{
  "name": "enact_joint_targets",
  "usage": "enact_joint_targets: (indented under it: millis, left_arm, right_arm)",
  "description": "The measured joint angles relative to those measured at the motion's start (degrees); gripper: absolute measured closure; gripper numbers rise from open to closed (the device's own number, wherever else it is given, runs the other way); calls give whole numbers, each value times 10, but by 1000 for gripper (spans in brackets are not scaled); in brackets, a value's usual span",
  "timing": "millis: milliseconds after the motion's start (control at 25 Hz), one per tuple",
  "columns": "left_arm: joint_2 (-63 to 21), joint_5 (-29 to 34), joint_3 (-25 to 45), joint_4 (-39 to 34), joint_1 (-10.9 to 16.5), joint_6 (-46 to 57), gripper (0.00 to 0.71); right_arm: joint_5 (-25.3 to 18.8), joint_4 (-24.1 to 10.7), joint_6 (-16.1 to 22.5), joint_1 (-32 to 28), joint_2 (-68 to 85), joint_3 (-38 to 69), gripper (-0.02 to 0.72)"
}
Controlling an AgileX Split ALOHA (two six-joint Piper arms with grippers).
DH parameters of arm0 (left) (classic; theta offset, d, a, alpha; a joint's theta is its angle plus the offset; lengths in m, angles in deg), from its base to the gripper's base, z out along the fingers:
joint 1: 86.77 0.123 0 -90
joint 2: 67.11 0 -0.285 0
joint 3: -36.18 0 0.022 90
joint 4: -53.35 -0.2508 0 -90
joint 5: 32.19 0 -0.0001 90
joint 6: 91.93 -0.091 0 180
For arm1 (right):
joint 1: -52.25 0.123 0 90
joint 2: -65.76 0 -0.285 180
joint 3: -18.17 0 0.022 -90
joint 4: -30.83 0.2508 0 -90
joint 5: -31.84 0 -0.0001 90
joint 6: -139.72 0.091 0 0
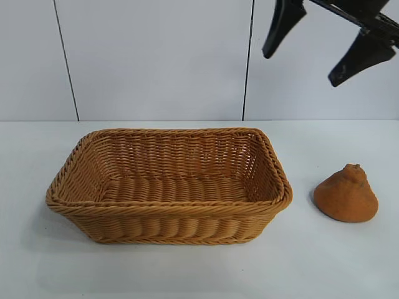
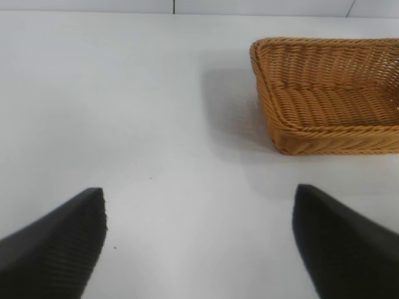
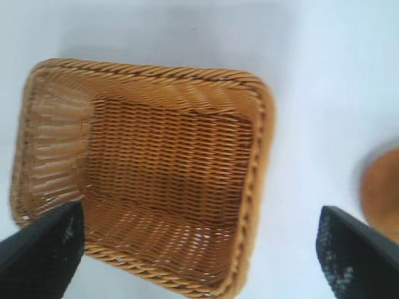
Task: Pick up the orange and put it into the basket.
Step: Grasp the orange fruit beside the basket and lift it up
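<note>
The orange (image 1: 346,194) is dull orange, cone-shaped with a knobby top, and sits on the white table just right of the basket (image 1: 168,212). The basket is tan woven wicker, rectangular and empty. My right gripper (image 1: 299,65) is open and empty, high above the table, above the basket's right end and left of the orange. In the right wrist view the basket (image 3: 249,156) lies below the open fingers (image 3: 43,249) and the orange's edge (image 3: 383,190) shows at the side. My left gripper (image 2: 199,199) is open over bare table, with the basket (image 2: 274,112) beyond it.
The white table (image 1: 349,268) runs to a white panelled wall (image 1: 156,56) behind. Nothing else stands on it.
</note>
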Motion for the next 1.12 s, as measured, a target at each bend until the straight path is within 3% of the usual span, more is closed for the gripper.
enact_joint_targets:
  millis: [400,560,960,1040,1120]
  left_arm:
    - [0,0,0,0,0,0,128]
    - [0,0,0,0,0,0,128]
    - [0,0,0,1,0,0,128]
    - [0,0,0,1,0,0,128]
    - [0,0,0,1,0,0,128]
  right_arm:
    - [-13,-3,-10,-1,-126,2,10]
    - [-11,-27,-11,-1,-165,2,10]
    - [55,-41,12,-1,-226,2,10]
    - [64,-42,12,-1,-230,2,88]
    - [65,-42,12,-1,-230,2,262]
